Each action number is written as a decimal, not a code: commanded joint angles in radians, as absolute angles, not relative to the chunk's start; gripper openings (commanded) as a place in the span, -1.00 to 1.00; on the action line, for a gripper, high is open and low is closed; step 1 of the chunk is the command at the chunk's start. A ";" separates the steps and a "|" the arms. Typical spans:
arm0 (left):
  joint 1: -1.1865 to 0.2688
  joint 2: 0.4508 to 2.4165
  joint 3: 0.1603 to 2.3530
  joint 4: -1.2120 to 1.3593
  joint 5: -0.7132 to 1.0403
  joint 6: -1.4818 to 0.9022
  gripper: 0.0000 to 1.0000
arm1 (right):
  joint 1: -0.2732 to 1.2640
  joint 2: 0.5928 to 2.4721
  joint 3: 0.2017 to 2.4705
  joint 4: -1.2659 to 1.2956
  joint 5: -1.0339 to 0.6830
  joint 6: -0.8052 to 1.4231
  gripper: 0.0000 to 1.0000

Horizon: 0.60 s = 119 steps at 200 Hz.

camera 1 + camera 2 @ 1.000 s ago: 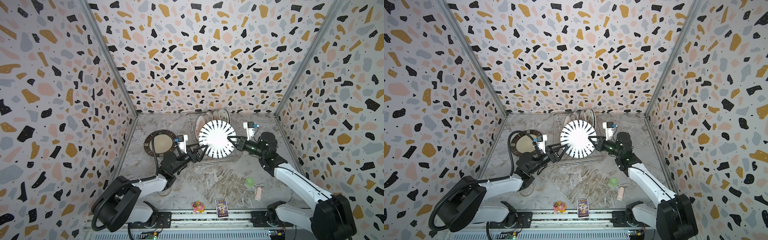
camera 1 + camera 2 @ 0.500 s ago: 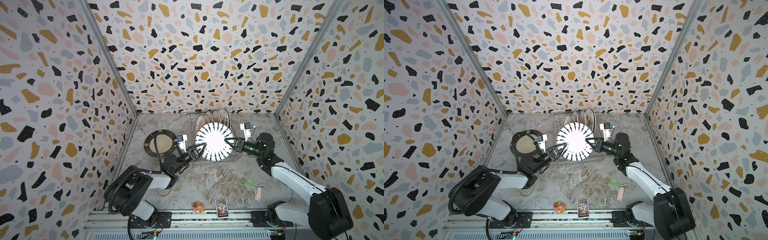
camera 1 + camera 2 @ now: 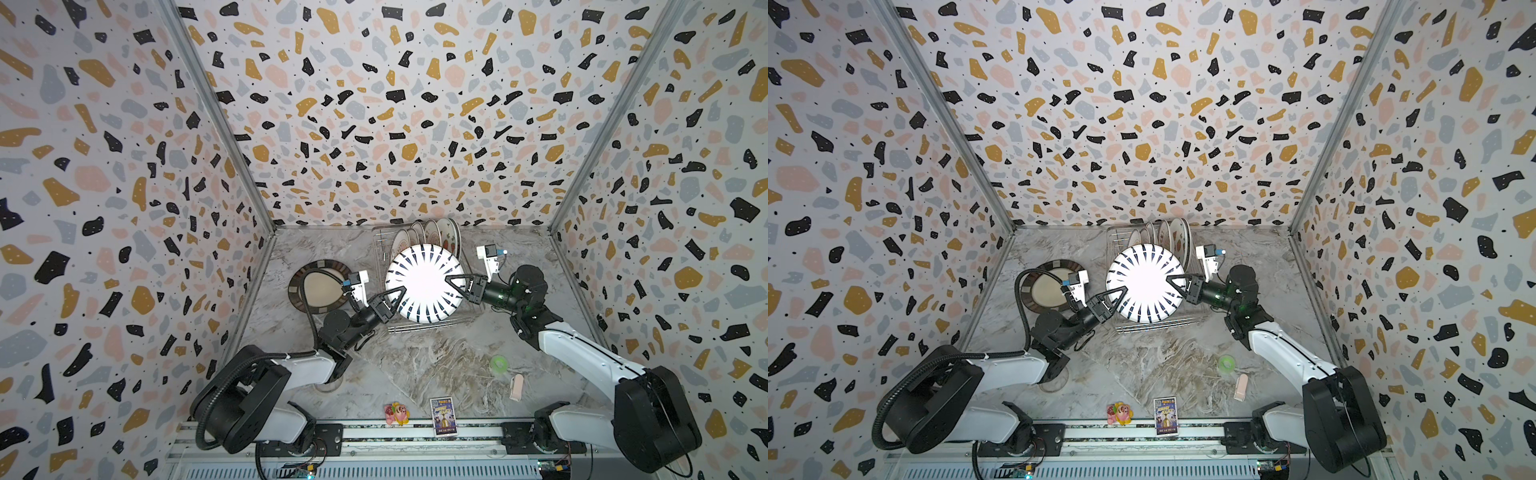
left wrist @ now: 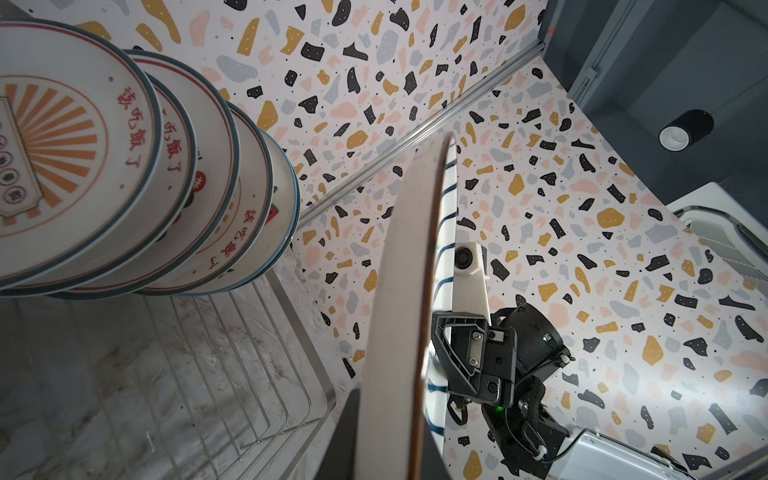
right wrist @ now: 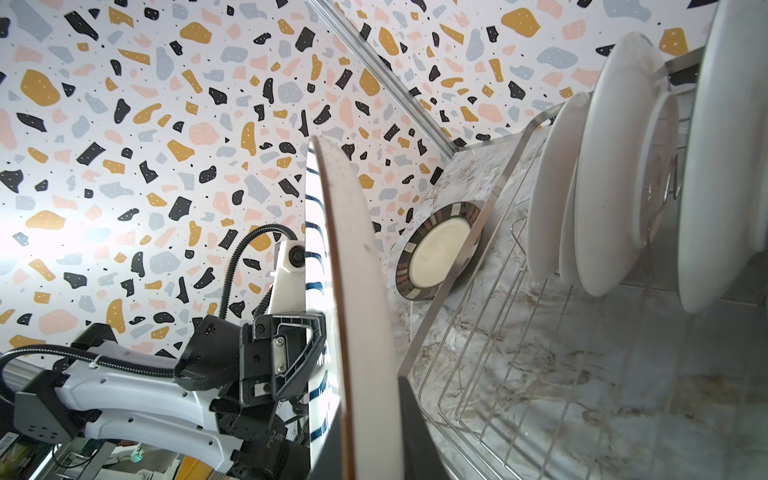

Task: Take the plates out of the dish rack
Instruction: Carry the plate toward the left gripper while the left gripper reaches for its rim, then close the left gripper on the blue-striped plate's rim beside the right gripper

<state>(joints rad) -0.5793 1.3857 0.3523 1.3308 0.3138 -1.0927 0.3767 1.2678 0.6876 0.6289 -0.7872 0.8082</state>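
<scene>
Closing the left gripper (image 3: 398,296) onto the left rim of the striped plate (image 3: 424,282), after standing wide open around that rim a second ago; also shifting the plate a little to the left and nearer the robot in both top views. Pinching the rim now between narrowly set jaws, one finger lying over the black-stroked face and the other under the plate. Clamping the opposite, right rim with the right gripper (image 3: 451,283), jaws likewise almost together on the thin edge. Holding the plate between the two grippers, tilted with the far edge raised, its face turned up toward the overhead camera, over the near part of the dish rack (image 3: 432,327). Showing the plate edge-on in both wrist views, with the rack's wire floor below it and apparently apart from it. Leaving several other plates (image 3: 434,232) standing upright on edge, close together, at the far end of the rack near the back wall. Leaving the brown-rimmed plate (image 3: 326,286) lying flat on the marble table (image 3: 415,365), just left of the rack.
</scene>
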 commanded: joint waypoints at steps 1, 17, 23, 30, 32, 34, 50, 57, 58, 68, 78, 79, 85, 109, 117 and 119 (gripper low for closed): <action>-0.596 1.361 0.353 1.335 0.290 -1.042 -0.86 | 0.411 1.288 0.729 0.669 -0.779 0.749 -0.75; -0.596 1.356 0.354 1.330 0.286 -1.052 -0.88 | 0.411 1.294 0.731 0.664 -0.773 0.744 -0.72; -0.596 1.356 0.354 1.330 0.284 -1.056 -0.93 | 0.411 1.294 0.730 0.659 -0.769 0.738 -0.70; -0.597 1.357 0.356 1.329 0.280 -1.062 -0.95 | 0.410 1.293 0.732 0.652 -0.763 0.733 -0.67; -0.596 1.357 0.356 1.329 0.280 -1.063 -0.95 | 0.411 1.292 0.732 0.651 -0.761 0.731 -0.66; -0.596 1.357 0.356 1.328 0.277 -1.063 -0.95 | 0.410 1.291 0.732 0.648 -0.760 0.729 -0.66; -0.596 1.358 0.355 1.327 0.268 -1.068 -1.00 | 0.411 1.285 0.735 0.624 -0.747 0.715 -0.57; -0.596 1.359 0.353 1.330 0.261 -1.074 -1.00 | 0.411 1.284 0.736 0.618 -0.747 0.710 -0.54; -0.596 1.359 0.353 1.331 0.260 -1.076 -1.00 | 0.410 1.285 0.735 0.618 -0.747 0.709 -0.54; -0.595 1.361 0.350 1.339 0.248 -1.088 -1.00 | 0.410 1.286 0.735 0.617 -0.748 0.707 -0.49; -0.596 1.367 0.351 1.343 0.241 -1.102 -1.00 | 0.411 1.289 0.733 0.619 -0.751 0.706 -0.44; -0.596 1.367 0.351 1.343 0.241 -1.103 -1.00 | 0.411 1.290 0.733 0.619 -0.750 0.706 -0.44; -0.597 1.370 0.351 1.349 0.240 -1.111 -1.00 | 0.411 1.293 0.732 0.622 -0.753 0.707 -0.43; -0.596 1.380 0.349 1.377 0.239 -1.140 -1.00 | 0.410 1.298 0.734 0.620 -0.753 0.697 -0.19; -0.596 1.377 0.346 1.383 0.229 -1.149 -1.00 | 0.411 1.296 0.733 0.614 -0.747 0.691 -0.04; -0.597 1.377 0.344 1.385 0.225 -1.151 -1.00 | 0.410 1.295 0.733 0.612 -0.746 0.689 0.00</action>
<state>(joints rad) -0.5911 1.3857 0.3420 1.2652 0.2546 -1.1263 0.4004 1.3087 0.6899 0.5873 -0.7368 0.7315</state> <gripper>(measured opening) 0.144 0.418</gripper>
